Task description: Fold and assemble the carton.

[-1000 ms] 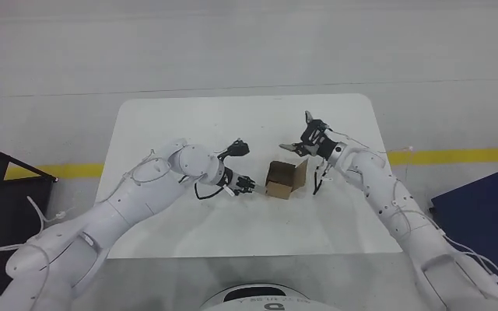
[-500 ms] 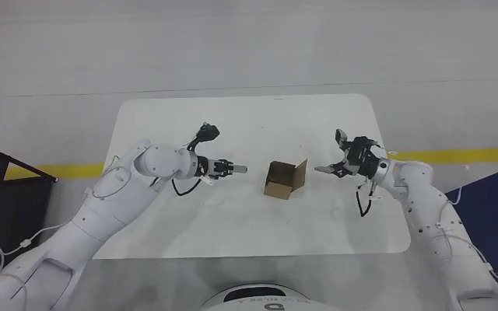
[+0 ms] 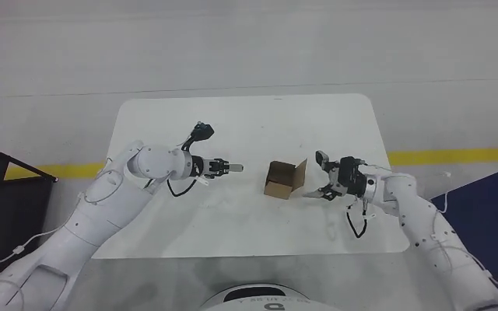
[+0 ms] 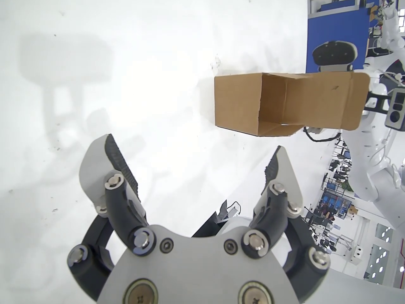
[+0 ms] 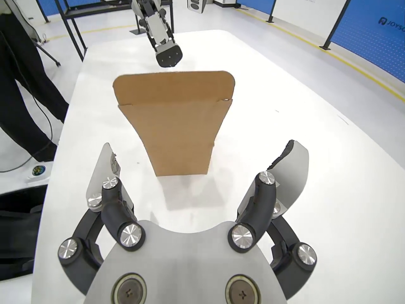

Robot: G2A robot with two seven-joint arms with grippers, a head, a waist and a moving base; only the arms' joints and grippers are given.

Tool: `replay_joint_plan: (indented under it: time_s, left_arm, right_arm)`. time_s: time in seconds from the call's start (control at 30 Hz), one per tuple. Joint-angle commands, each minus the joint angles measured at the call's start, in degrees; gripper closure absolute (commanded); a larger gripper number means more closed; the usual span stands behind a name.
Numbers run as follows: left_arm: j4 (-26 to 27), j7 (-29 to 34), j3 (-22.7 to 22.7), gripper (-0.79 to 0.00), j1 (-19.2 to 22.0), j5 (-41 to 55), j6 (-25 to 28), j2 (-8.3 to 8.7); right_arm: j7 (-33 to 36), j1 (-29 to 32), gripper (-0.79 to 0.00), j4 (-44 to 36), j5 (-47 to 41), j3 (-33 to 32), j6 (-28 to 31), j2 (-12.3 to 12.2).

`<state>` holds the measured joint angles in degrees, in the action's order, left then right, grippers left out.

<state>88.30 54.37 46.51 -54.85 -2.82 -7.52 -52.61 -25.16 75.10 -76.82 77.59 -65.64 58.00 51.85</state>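
A small brown carton (image 3: 284, 179) stands near the middle of the white table (image 3: 233, 225), one end open and its lid flap (image 3: 300, 172) raised on the right side. My left gripper (image 3: 233, 166) hovers a short way to its left, open and empty, pointing at the carton. In the left wrist view the carton (image 4: 237, 102) lies ahead of the open gripper (image 4: 194, 150). My right gripper (image 3: 317, 179) is just right of the flap, open and not touching. The right wrist view has the flap's back (image 5: 177, 112) in front of the open gripper (image 5: 201, 147), with the left gripper (image 5: 167, 55) beyond.
A black frame (image 3: 15, 167) stands on the floor off the table's left side, and a blue panel (image 3: 475, 198) off its right. A yellow line (image 3: 443, 155) runs across the floor. Bare tabletop surrounds the carton on every side.
My left gripper has drawn back leftward from the carton's side. My right gripper swung from close by the carton out to the right, then came in close to the flap.
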Motion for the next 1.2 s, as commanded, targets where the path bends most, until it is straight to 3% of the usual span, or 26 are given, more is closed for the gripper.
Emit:
replay_joint_plan:
  time_s: [0.0,0.2,0.3,0.4,0.7,0.8,1.07,1.13,1.17]
  left_arm:
    - [0.0,0.0,0.0,-0.785,0.0,0.0,0.0,0.0]
    - [0.0,0.0,0.0,-0.785,0.0,0.0,0.0,0.0]
    - [0.0,0.0,0.0,-0.785,0.0,0.0,0.0,0.0]
    - [0.0,0.0,0.0,-0.785,0.0,0.0,0.0,0.0]
    - [0.0,0.0,0.0,-0.785,0.0,0.0,0.0,0.0]
    - [0.0,0.0,0.0,-0.785,0.0,0.0,0.0,0.0]
    - [0.0,0.0,0.0,-0.785,0.0,0.0,0.0,0.0]
    - [0.0,0.0,0.0,-0.785,0.0,0.0,0.0,0.0]
    - [0.0,0.0,0.0,-0.785,0.0,0.0,0.0,0.0]
  right_arm:
    - [0.9,-1.2,-0.785,0.5,-2.3,2.3,0.0,-0.1]
    - [2.5,-4.4,-0.714,3.0,-8.1,7.2,0.0,-0.5]
    - [3.7,-6.0,-0.73,4.4,-11.9,8.7,0.0,-0.5]
    - [5.7,-7.6,-0.659,5.7,-14.9,9.8,0.0,-0.3]
    - [10.9,-11.7,-0.545,9.9,-19.8,11.4,-1.1,0.8]
    - [11.6,-12.2,-0.382,10.5,-20.7,11.6,-1.8,1.2]
    - [13.5,-13.0,-0.111,10.0,-21.5,11.6,-1.7,1.9]
    - [14.4,-13.5,0.0,9.5,-21.3,12.1,-0.1,2.1]
    - [14.8,-13.8,0.0,9.3,-21.6,12.6,0.0,2.2]
